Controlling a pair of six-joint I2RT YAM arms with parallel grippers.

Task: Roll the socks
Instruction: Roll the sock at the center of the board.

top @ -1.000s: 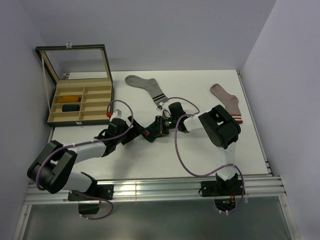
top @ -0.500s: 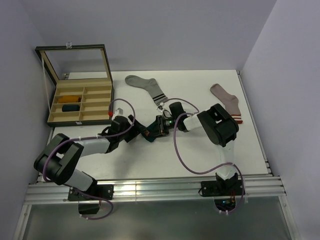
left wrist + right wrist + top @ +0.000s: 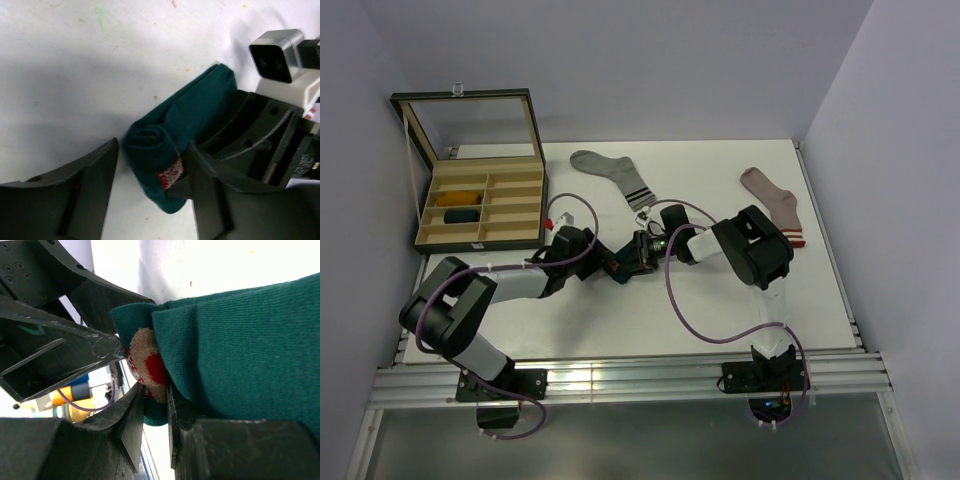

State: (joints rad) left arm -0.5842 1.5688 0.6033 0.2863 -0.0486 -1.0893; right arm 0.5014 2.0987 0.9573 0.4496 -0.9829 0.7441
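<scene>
Your left gripper [image 3: 152,155] stands partly open with a finger on either side of the rolled end of the dark teal sock [image 3: 200,107]; the finger nearer the other arm touches the roll, the far one is just clear, so it grips nothing yet. Your right gripper [image 3: 156,392] is nearly closed, pinching that sock beside the roll. The sock lies on the table [image 3: 75,60] between the two wrists. Centre the roll between the left fingers before you squeeze, and take it across its full width, low to the table, or the soft coil will likely spring loose. Hold the right pinch until the left is firm, and mind the two grippers, which sit very close
</scene>
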